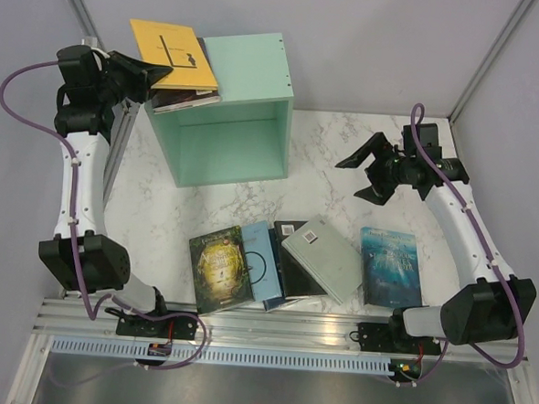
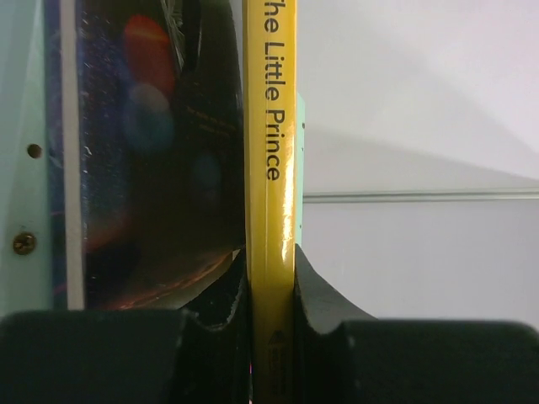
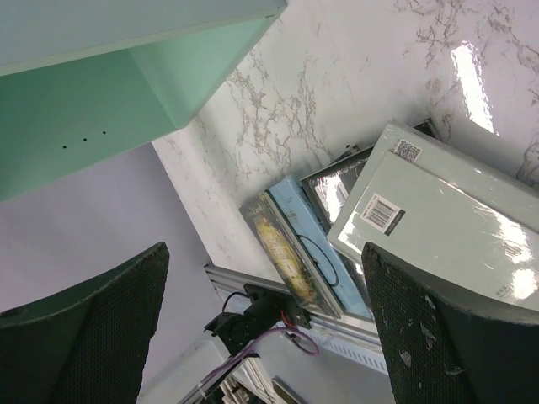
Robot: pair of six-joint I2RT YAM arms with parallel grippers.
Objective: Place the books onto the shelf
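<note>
Top view: we see the mint-green shelf (image 1: 234, 108) standing on the marble table (image 1: 347, 133), its open side facing the arm bases. The left gripper (image 1: 158, 72) is at the shelf's upper left corner, clamped tight on the yellow book (image 1: 173, 54). This book lies over the shelf's top panel and overhangs its left edge. A dark starry book (image 1: 189, 98) sits beneath it.

Left wrist view: we see both fingers pressed on the yellow spine, with the shelf panel to the left.

The right gripper (image 1: 367, 176) hangs right of the shelf, jaws spread wide and holding nothing.

In front of the shelf's opening, five books lie in a loose, partly overlapping row:
- a dark book with gold art (image 1: 220, 268)
- a pale blue book (image 1: 261, 261)
- a black book (image 1: 293, 258)
- a mint-green book (image 1: 323, 257)
- a teal-blue book (image 1: 389, 264), apart from the others
</note>
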